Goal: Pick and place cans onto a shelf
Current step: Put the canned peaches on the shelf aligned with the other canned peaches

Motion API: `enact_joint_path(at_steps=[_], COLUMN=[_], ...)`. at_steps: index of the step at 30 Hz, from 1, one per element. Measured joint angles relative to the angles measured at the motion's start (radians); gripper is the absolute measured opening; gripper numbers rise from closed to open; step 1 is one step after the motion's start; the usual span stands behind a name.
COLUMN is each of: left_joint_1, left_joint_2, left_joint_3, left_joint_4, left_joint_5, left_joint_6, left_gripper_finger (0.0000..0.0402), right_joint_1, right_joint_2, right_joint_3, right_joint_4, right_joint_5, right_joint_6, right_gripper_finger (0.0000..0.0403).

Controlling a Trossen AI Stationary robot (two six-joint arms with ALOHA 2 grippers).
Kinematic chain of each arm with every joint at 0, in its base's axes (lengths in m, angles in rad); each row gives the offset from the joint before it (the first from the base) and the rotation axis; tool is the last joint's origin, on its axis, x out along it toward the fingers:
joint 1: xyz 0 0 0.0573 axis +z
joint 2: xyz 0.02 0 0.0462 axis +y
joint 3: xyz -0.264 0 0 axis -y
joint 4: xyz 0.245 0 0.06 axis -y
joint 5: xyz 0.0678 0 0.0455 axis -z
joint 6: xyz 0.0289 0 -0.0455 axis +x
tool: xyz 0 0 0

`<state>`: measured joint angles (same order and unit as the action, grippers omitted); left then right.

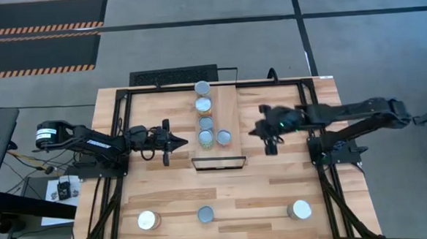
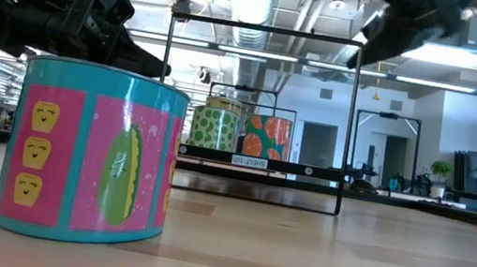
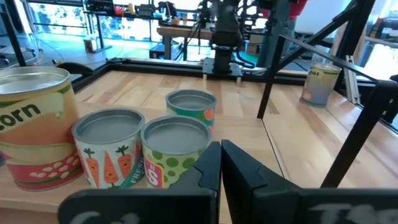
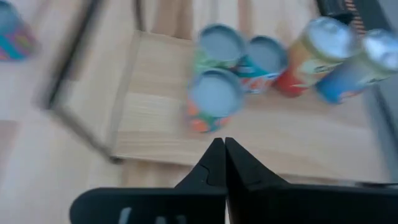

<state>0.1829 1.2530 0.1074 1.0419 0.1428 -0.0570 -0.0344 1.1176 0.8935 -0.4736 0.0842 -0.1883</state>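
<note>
On the shelf, the pale plank panel lying in the far middle of the table, five cans stand together: four in a row running from the shelf's far edge toward its near edge, the farthest a silver-topped can, then a taller orange can, a grey-topped can and a green-dotted can. An orange-labelled can stands close to the green-dotted one on its right side, near the shelf's near edge. Three more cans sit well apart along the table's near edge: a white-topped can toward the near left corner, a pink-and-teal can in the middle, and another white-topped can toward the near right corner.

The right gripper hangs above the shelf's right edge, near the orange-labelled can but apart from it; its fingers are pressed together with nothing between them. The left gripper waits at the shelf's left edge, level with the green-dotted can, its fingers likewise closed and empty. A black wire frame stands at the shelf's near edge
</note>
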Motion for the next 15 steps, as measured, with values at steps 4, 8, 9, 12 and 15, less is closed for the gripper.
enact_joint_path(at_steps=[4, 8, 9, 12, 15], left_joint_1=[0.000, 0.000, 0.000, 0.000, 0.000], left_joint_2=[0.000, 0.000, 0.000, 0.000, 0.000], left_joint_3=[0.000, 0.000, 0.000, 0.000, 0.000], left_joint_4=[-0.011, -0.030, -0.036, -0.036, -0.036], left_joint_5=[-0.021, -0.035, -0.037, -0.047, -0.053], left_joint_6=[0.011, 0.022, 0.027, 0.030, 0.042], left_gripper_finger=[0.0000, 0.0000, 0.0000, 0.0000, 0.0000], right_joint_1=[0.143, 0.326, 0.368, 0.492, 0.600], right_joint_2=[-0.057, -0.041, -0.033, 0.001, 0.047], right_joint_3=[-0.065, -0.067, -0.067, -0.067, -0.062], right_joint_4=[-0.010, -0.070, -0.079, -0.094, -0.126], right_joint_5=[0.143, 0.304, 0.317, 0.357, 0.410], right_joint_6=[0.159, 0.344, 0.395, 0.561, 0.728], right_gripper_finger=[0.0005, 0.0011, 0.0011, 0.0011, 0.0012])
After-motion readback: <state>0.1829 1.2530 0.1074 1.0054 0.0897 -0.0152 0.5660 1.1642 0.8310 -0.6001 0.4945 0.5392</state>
